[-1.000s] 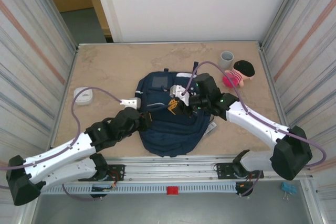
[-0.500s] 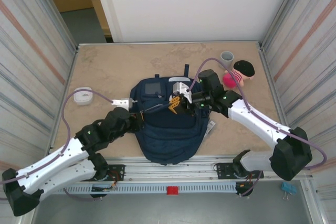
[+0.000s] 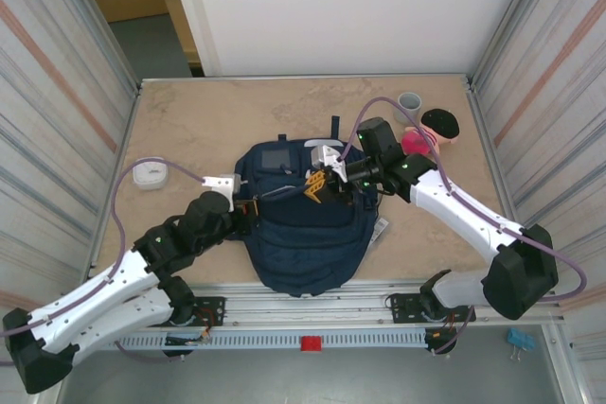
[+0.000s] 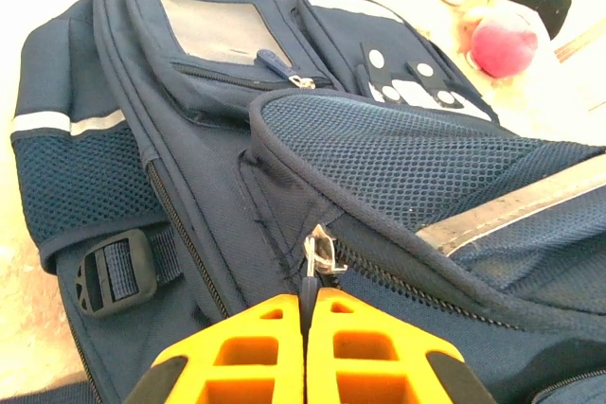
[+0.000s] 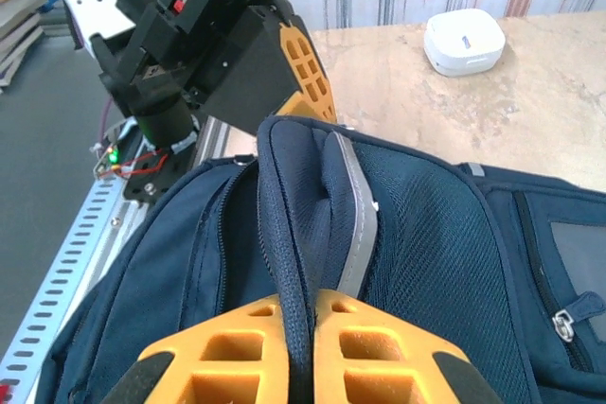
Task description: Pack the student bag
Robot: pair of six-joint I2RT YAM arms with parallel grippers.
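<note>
The student bag [image 3: 303,238], navy with pale stripes, lies flat in the middle of the table. My left gripper [image 3: 248,208] sits at the bag's left side. In the left wrist view the gripper [image 4: 305,302] is shut on the dark tab of a metal zipper pull [image 4: 322,251] at the end of the main zip. My right gripper [image 3: 318,184] is over the bag's upper middle. In the right wrist view the right gripper [image 5: 301,302] is shut on a raised fold of bag fabric [image 5: 294,224] beside a grey stripe, holding it up.
A small white device [image 3: 149,174] lies on the table left of the bag. A grey cup [image 3: 409,102] and a pink doll with black hair [image 3: 432,131] sit at the back right. Corrugated metal walls close in both sides.
My left gripper has closed onto the zipper pull and drawn slightly left. The right gripper has risen a little, keeping the fabric fold pinched.
</note>
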